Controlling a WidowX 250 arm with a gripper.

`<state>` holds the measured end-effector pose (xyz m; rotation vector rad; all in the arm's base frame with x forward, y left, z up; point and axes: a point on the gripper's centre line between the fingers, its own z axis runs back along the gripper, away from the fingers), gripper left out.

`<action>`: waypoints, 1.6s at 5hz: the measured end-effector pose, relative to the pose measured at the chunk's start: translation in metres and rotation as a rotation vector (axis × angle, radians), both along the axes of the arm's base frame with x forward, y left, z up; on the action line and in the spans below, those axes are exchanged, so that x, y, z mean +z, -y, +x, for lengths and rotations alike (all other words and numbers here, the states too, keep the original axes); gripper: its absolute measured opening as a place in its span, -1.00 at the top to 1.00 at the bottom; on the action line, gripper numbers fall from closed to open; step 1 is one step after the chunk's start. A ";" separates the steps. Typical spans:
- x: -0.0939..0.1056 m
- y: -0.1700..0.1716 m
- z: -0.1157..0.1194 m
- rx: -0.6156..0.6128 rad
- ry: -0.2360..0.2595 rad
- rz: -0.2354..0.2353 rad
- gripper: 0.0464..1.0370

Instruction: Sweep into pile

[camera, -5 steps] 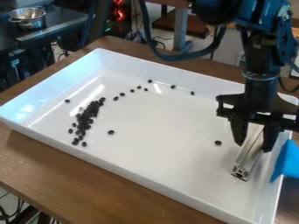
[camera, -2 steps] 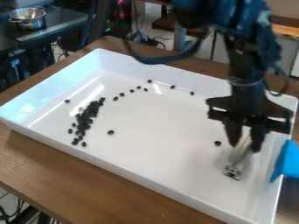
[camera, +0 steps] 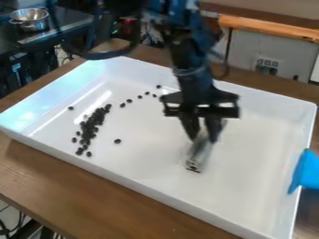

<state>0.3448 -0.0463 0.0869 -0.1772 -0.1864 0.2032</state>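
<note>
Brown wood makes up the table [camera: 93, 200], whose front edge lies nearest the viewer and which carries a large white rectangular tray [camera: 156, 191] with raised, sloping walls. At the right of the view, a blue object [camera: 305, 173], partly cut off by the frame, overlaps the tray's right-hand wall. Within the tray, just right of the middle, a short silvery metal bar [camera: 198, 155] slants down toward the viewer, its open-profiled lower end foremost; whether that end touches the tray floor cannot be told. The tool [camera: 203, 139], black and two-fingered, grasps the bar's upper part, one finger on either side. To the left, small dark pellets [camera: 90, 127] form an elongated pile running obliquely through the left part of the tray, dense along its middle and looser at the near end. One single pellet [camera: 117, 141] lies apart, between the pile and the bar; another [camera: 70, 108] lies near the left wall. Beyond the pile, a sparse arc of pellets [camera: 139, 97] curves toward the far wall. Above the tool, the dark blue arm [camera: 187, 56] enters from the top edge. In the background, a metal bowl [camera: 29, 15] stands on a dark counter [camera: 53, 31] at upper left, and an orange-brown wooden beam [camera: 268, 27] crosses at upper right.
</note>
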 end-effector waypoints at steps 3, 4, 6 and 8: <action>-0.002 -0.115 -0.043 0.063 0.035 0.028 0.41; -0.001 -0.153 -0.069 0.088 -0.003 0.023 0.41; 0.004 -0.204 -0.106 0.130 -0.007 0.022 0.41; 0.034 -0.157 -0.087 0.026 0.081 -0.034 0.41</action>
